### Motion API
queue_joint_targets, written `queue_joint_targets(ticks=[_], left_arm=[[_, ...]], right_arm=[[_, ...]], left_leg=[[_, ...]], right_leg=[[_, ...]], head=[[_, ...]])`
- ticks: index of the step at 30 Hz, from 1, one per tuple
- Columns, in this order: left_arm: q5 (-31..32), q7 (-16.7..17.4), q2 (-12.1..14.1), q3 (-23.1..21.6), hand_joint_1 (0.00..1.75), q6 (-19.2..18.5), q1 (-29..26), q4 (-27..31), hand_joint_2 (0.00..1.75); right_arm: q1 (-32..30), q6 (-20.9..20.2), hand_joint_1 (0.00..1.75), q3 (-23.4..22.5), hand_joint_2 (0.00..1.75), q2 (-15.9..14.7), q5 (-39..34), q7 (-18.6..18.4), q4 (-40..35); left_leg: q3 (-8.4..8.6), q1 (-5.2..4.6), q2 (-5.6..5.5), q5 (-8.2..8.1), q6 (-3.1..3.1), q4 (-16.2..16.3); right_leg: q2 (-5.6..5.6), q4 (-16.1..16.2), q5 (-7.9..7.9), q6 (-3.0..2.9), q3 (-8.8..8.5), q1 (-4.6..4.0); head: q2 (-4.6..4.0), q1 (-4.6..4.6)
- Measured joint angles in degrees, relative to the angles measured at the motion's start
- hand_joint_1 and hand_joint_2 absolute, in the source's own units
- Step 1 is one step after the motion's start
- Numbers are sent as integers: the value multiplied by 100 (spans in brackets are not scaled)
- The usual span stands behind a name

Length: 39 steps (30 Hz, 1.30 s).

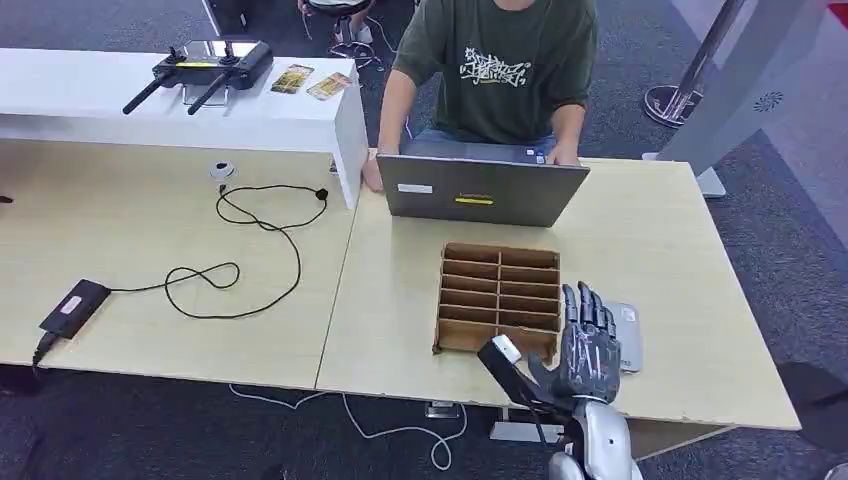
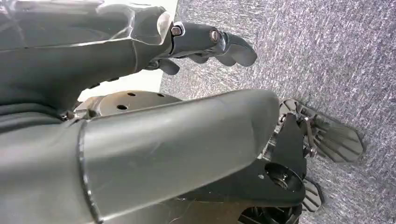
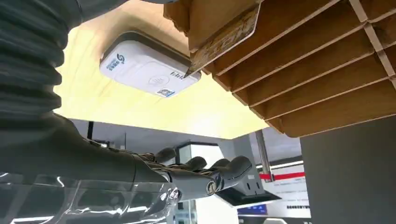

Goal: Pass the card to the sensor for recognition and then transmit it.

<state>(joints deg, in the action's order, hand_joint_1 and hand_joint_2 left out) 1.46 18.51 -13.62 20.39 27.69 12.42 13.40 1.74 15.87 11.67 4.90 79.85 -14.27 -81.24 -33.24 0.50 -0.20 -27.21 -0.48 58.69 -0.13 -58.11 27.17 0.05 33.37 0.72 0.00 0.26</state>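
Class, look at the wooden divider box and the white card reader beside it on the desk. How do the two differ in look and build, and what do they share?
The wooden divider box is brown, while the card reader is white and grey. The box is open-topped and split into two columns of slots; the reader is a closed, flat slab with rounded corners and printed marks. The box looks larger and stands taller than the low reader. Both rest on the same light desk, close side by side, near the right hand.

2 pale wood worktops (image 1: 650, 260) stand edge to edge on grey carpet (image 1: 780, 230) (speckled, slightly bluish). A white shelf unit (image 1: 150, 105) sits along the left worktop's far edge.
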Motion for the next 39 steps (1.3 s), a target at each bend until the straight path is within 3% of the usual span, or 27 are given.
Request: queue_joint_targets(ticks=[7, 10, 14, 39], left_arm=[[166, 94, -4, -101, 0, -2, -61, -4, 0], [205, -112, -173, -166, 0, 0, -327, -11, 0], [142, -112, -336, -210, 0, -7, -523, -33, 0], [50, -39, -378, -214, 0, -7, -521, -35, 0]], right_arm=[[41, -20, 0, -48, 175, 0, -103, -129, 101], [53, -37, 0, -228, 175, 0, -208, -74, 129], [94, -61, 0, -306, 175, 0, -223, 18, 168], [453, -133, 0, -313, 175, 2, -164, 116, 640]], left_leg=[[-1, -1, 0, 0, 0, 0], [-1, -1, 1, -3, 3, 0], [-9, -3, -2, -6, 7, 0], [-8, 2, -2, -2, 2, 0]], right_leg=[[0, 0, 0, 0, -1, 1], [4, 1, 0, 1, 0, 4], [-4, 5, 2, 4, 5, 3], [-4, 1, 1, 2, 5, -1]], head=[[0, -2], [0, 0], [0, 0], [0, -2]])
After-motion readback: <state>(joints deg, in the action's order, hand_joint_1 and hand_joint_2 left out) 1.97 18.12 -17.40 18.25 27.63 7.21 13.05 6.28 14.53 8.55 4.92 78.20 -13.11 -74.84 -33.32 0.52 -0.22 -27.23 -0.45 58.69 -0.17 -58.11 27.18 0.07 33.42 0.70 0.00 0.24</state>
